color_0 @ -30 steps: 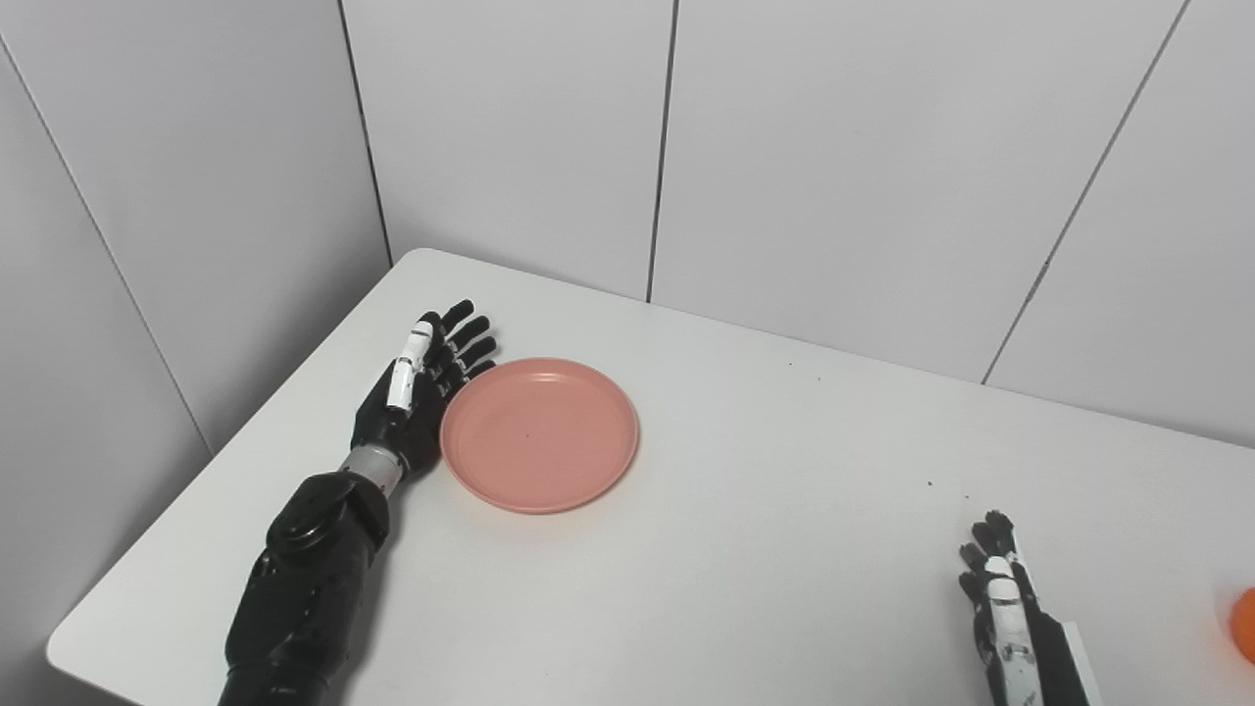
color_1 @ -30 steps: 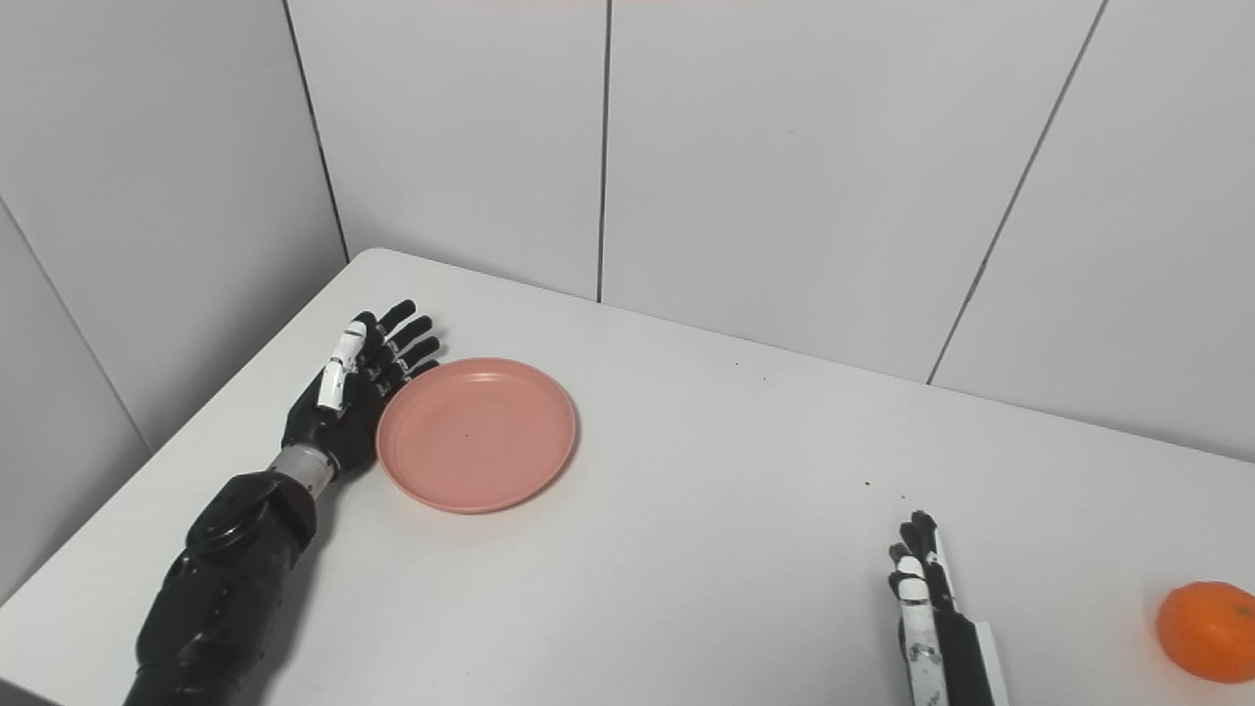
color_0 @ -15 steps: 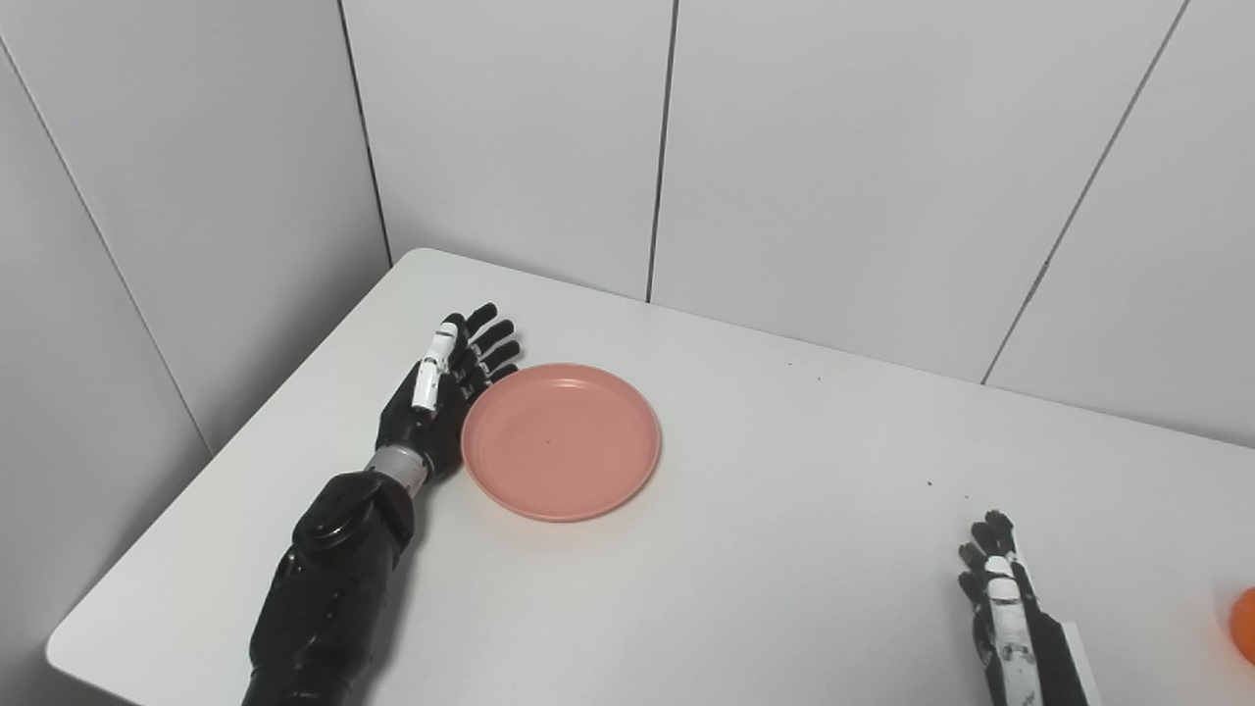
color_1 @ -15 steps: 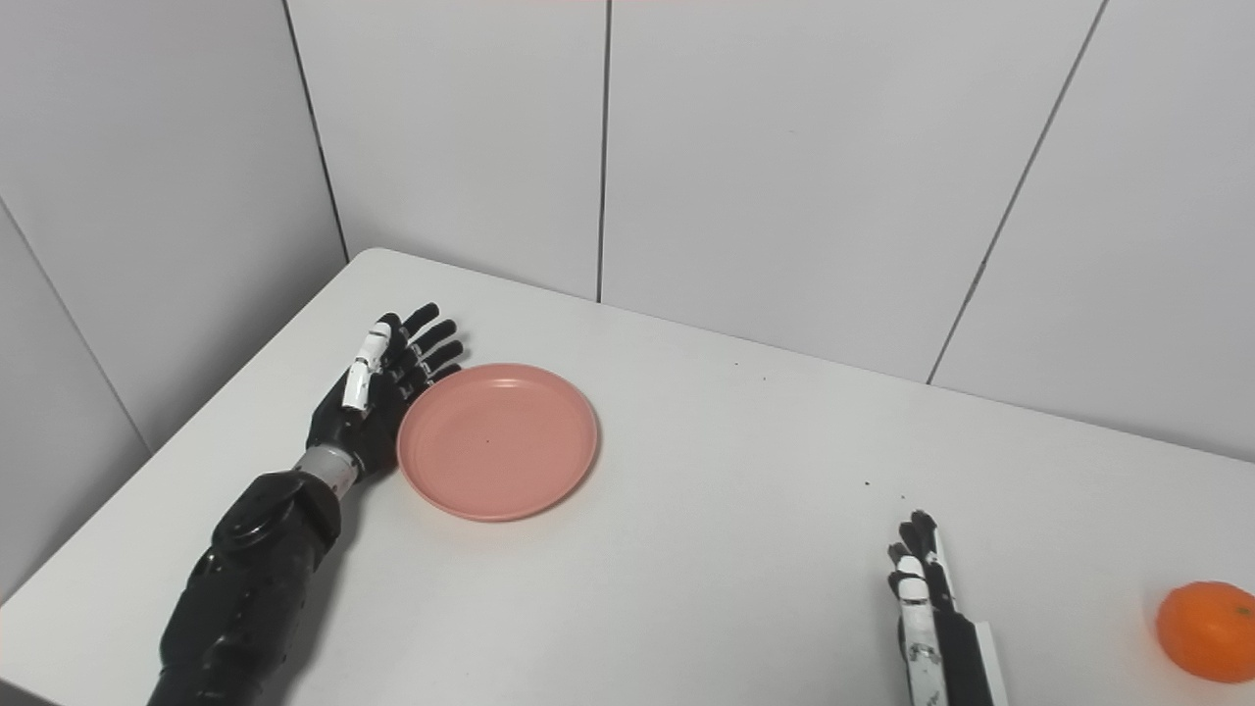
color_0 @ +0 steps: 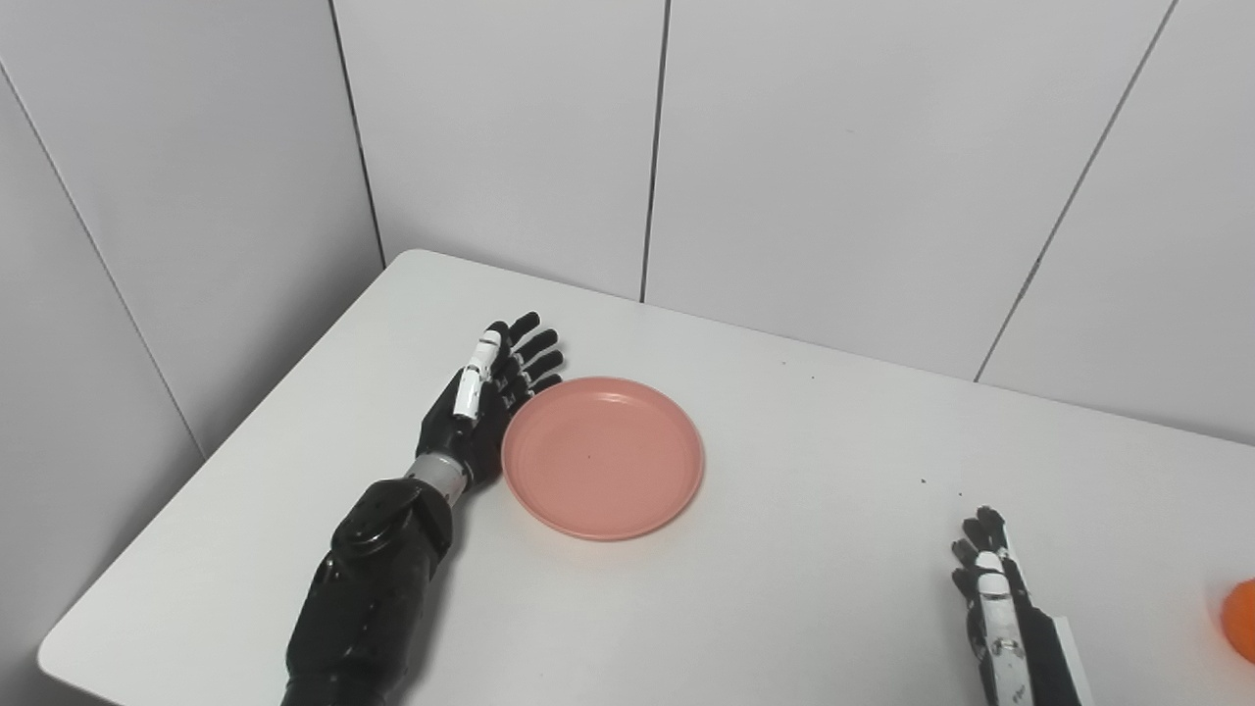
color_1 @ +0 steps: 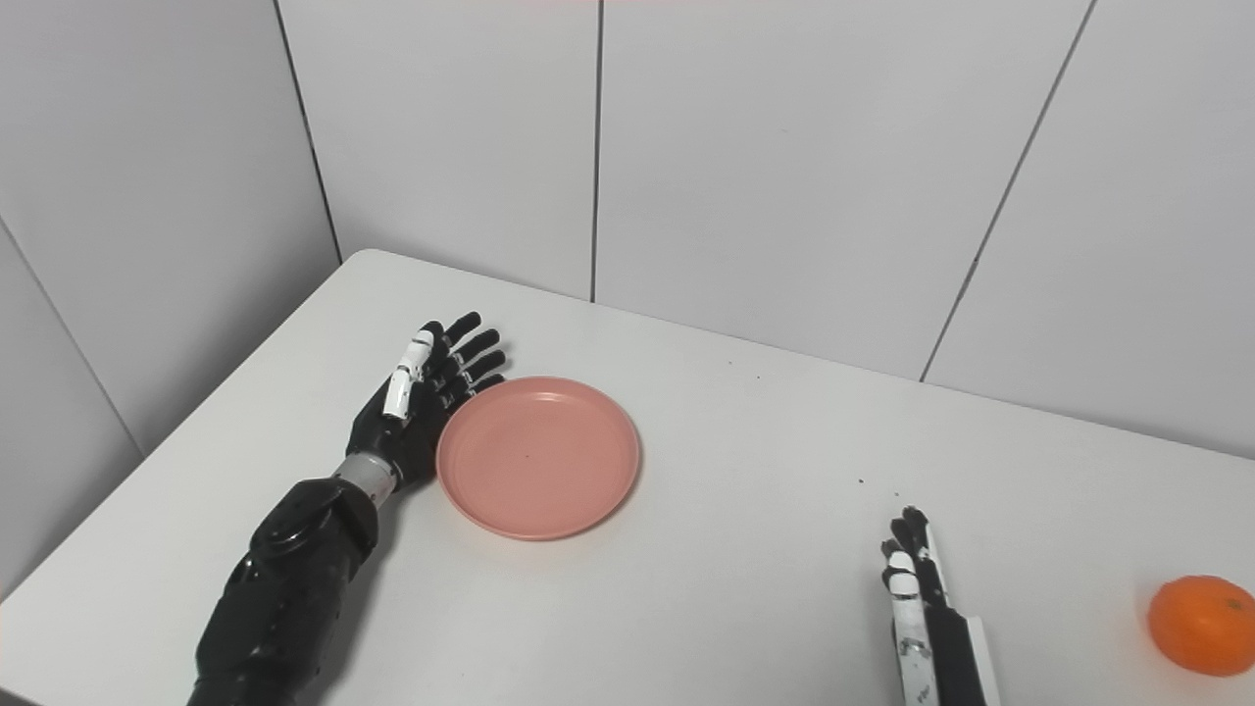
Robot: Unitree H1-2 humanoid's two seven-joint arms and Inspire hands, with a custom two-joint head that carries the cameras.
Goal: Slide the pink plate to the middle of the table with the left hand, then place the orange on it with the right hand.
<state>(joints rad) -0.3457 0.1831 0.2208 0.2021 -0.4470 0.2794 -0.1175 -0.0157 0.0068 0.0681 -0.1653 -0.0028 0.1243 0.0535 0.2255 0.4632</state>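
so we're in the slide step. left hand [color_1: 412, 412] is flat and open, grasping nothing, fingers [color_1: 469, 355] splayed, palm edge against the plate [color_1: 537, 456] rim. plate sits just right of those fingers, short of table [color_1: 745, 549] middle i'd say. next: more sideways push. right hand [color_1: 917, 598] rests open, empty; orange [color_1: 1202, 611] well right of it.

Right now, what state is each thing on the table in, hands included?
pink plate: flat on the table, upright, nothing on it, left of centre.
left hand: open, fingers straight, its edge against the plate's left rim.
right hand: open, holding nothing, low at the near right.
orange: on the table at the far right, untouched.
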